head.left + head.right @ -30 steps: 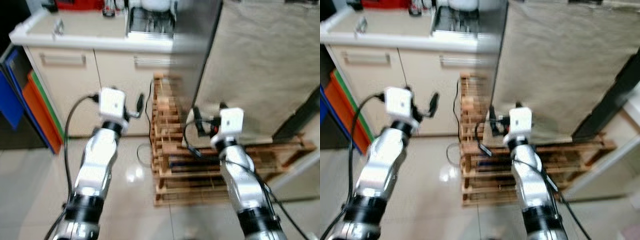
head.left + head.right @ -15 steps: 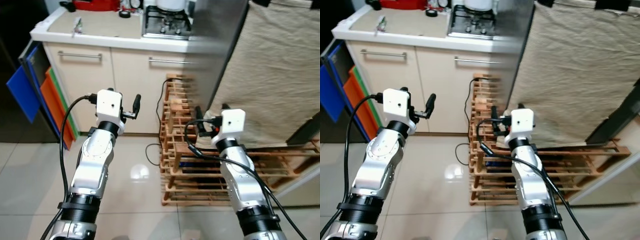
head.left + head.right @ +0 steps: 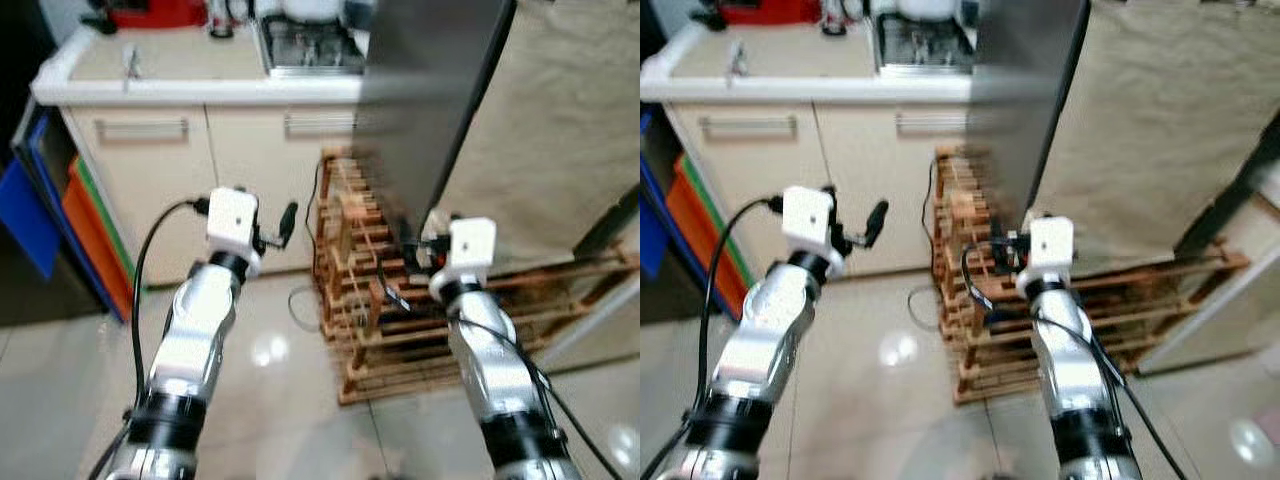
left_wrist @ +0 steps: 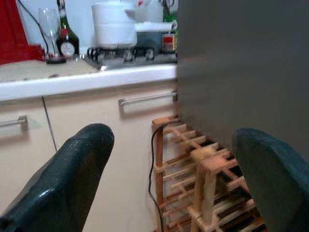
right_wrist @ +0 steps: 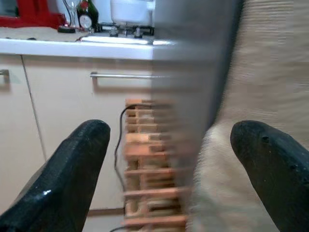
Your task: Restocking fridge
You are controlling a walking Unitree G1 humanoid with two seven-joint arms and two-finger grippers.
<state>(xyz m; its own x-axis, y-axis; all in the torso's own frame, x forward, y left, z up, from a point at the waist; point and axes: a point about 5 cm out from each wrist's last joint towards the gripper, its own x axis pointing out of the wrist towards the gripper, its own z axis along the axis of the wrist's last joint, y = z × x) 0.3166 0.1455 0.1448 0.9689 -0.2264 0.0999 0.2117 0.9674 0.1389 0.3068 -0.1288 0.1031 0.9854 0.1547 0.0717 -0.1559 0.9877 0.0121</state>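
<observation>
A tall grey fridge [image 3: 430, 90] stands ahead, just right of the kitchen counter, and I see its closed grey side and its cloth-covered face. My left gripper [image 3: 280, 225] is raised at chest height in front of the cream cupboard doors [image 3: 250, 150]; it is open and holds nothing. My right gripper [image 3: 420, 238] hangs open and empty in front of the wooden rack [image 3: 360, 270] at the fridge's foot. In the left wrist view the two black fingers [image 4: 72, 183] frame the cupboard and the rack. In the right wrist view the fingers [image 5: 77, 164] frame the fridge edge.
A beige cloth [image 3: 560, 130] covers the right-hand face of the fridge. The counter [image 3: 200, 85] carries a stove [image 3: 305, 40], a white pot [image 4: 113, 21], a bottle and a glass [image 4: 48, 24]. Blue and orange boards [image 3: 40, 200] lean at the left. A black cable [image 3: 305, 295] lies on the tiled floor.
The whole picture has shifted and blurred, so the camera moved; the fridge now looms larger ahead. Both arms keep the same raised pose with open fingers.
</observation>
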